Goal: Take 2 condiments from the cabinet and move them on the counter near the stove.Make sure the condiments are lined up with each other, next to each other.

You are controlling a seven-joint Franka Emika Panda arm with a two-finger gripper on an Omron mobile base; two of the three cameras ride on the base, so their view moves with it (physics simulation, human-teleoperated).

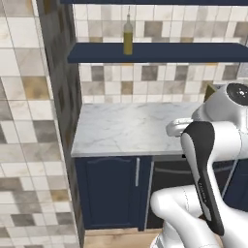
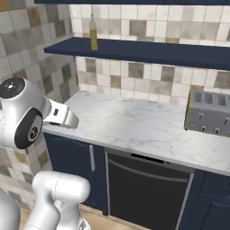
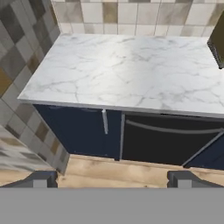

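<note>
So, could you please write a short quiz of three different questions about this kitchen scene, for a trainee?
1. True or false: the oil bottle stands upright on the shelf.
2. Which appliance rests on the counter? A) kettle B) toaster C) blender
3. Fill in: the jaws of the gripper are ____ and hold nothing.

Key
1. True. It stands near the shelf's left end, above the counter.
2. B. The grey toaster sits at the right, against the tiled wall.
3. Open. In the hand view the two finger tips stand far apart, with only floor and cabinet fronts between them.
</note>
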